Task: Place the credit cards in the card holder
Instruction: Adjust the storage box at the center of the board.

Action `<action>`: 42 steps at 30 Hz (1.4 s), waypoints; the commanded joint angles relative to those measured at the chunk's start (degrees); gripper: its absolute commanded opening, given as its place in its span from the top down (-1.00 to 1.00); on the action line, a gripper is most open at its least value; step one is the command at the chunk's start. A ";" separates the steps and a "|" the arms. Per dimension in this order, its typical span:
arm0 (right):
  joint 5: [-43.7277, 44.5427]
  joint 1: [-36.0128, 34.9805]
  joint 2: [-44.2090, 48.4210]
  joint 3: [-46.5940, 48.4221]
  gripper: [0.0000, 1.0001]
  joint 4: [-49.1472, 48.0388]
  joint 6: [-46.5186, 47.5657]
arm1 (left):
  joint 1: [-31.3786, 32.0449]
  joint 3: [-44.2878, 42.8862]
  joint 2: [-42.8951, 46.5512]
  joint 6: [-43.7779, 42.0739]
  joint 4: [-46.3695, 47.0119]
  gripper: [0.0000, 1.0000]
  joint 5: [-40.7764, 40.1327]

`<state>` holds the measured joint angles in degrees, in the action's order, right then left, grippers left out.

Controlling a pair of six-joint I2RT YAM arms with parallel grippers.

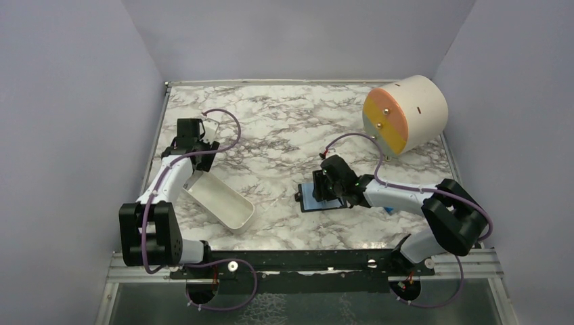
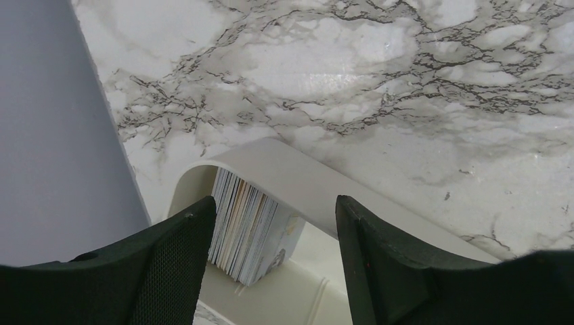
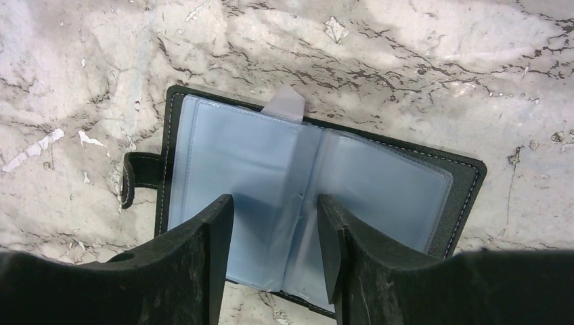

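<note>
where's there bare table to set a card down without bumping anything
Bare marble lies between the white tray and the card holder, and across the far middle, between the left claw and the big drum. Crowded: the right claw over the holder, the left claw over the tray's far end.

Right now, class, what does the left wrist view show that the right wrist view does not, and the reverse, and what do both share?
Only left wrist: a stack of thin multicoloured cards standing on edge in a white oblong plastic tray, framed by the open left gripper. Only right wrist: a black folding card holder lying open, light blue sleeves up, under the open right gripper. Both: the grey-veined white marble tabletop.
</note>
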<state>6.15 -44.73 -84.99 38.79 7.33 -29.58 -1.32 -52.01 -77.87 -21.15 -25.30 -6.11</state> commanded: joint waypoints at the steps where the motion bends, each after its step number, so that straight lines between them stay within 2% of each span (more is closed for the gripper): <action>1: -2.96 -0.36 -1.39 -1.32 0.03 0.05 0.56 | -0.94 2.76 1.76 -0.31 5.26 -0.34 -2.69; 7: -2.73 -0.36 -1.56 -1.61 0.03 -0.18 0.56 | -0.94 4.17 5.17 0.75 8.00 -0.39 3.63; 11: -2.14 -0.36 -1.26 -1.68 0.03 -0.08 0.54 | -0.97 2.44 6.61 1.51 7.47 -0.42 3.30; 17: -2.30 -0.36 -1.81 -1.09 0.04 -0.31 0.49 | -1.05 1.36 10.65 13.72 7.10 -0.34 0.78; 21: -1.98 -0.36 -1.35 -1.12 0.04 0.12 0.58 | -1.01 2.52 14.81 22.98 5.19 -0.05 -0.77; 23: -1.87 -0.36 -0.92 -1.43 0.04 0.14 0.58 | -1.03 3.33 16.54 30.25 3.20 0.22 -3.05; 26: -1.69 -0.36 -0.57 -1.31 0.04 0.34 0.63 | -1.10 4.56 18.80 39.53 0.19 0.39 -3.72; 27: -1.65 -0.36 -0.52 -1.20 0.04 0.39 0.65 | -1.17 5.14 19.29 42.21 -0.70 0.41 -2.24; 31: -1.79 -0.36 -0.06 -1.00 0.04 0.58 0.67 | -1.31 8.20 19.95 51.09 -2.93 0.77 1.81; 32: -1.81 -0.36 0.14 -0.99 0.04 0.55 0.56 | -1.30 9.52 20.17 52.85 -2.56 0.81 2.51; 34: -1.84 -0.36 0.41 -1.01 0.04 0.47 0.51 | -1.25 12.99 20.43 55.65 -0.49 1.00 2.83; 37: -1.80 -0.36 0.62 -0.83 0.04 0.55 0.44 | -1.24 17.36 20.73 58.33 2.71 1.00 3.05; 42: -1.79 -0.32 0.75 -1.29 0.04 0.17 0.15 | -1.28 20.86 19.96 60.67 6.25 1.00 8.43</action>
<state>6.07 -44.73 -84.84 38.63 7.03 -29.06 -2.20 -32.47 -58.30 34.68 -24.40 -3.14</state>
